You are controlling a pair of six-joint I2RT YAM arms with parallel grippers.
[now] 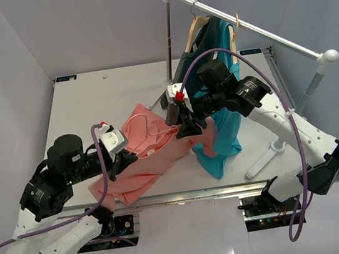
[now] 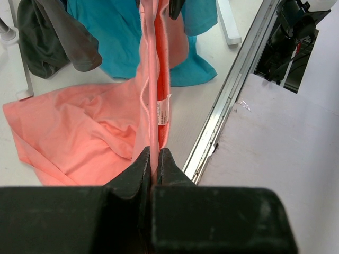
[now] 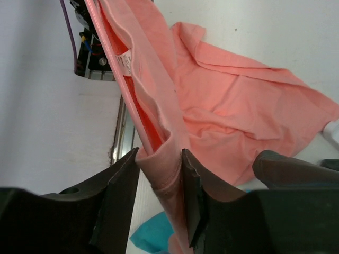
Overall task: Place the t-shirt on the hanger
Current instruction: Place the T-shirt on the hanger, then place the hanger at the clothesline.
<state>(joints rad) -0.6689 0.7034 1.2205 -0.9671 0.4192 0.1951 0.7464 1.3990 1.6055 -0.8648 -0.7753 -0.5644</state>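
The salmon t-shirt lies crumpled on the white table between the arms, its neck lifted. The thin pale-pink hanger is partly inside the neck. In the left wrist view its rod runs straight away from my left gripper, which is shut on it beside the collar label. My left gripper is at the shirt's left side. My right gripper is at the right side; in its wrist view it is closing on a fold of the t-shirt wrapped over the rod's end.
A teal shirt hangs from a wooden hanger on the clothes rail and drapes onto the table. A dark grey shirt hangs beside it. The rack's white foot lies at front right. The table's metal front edge is close.
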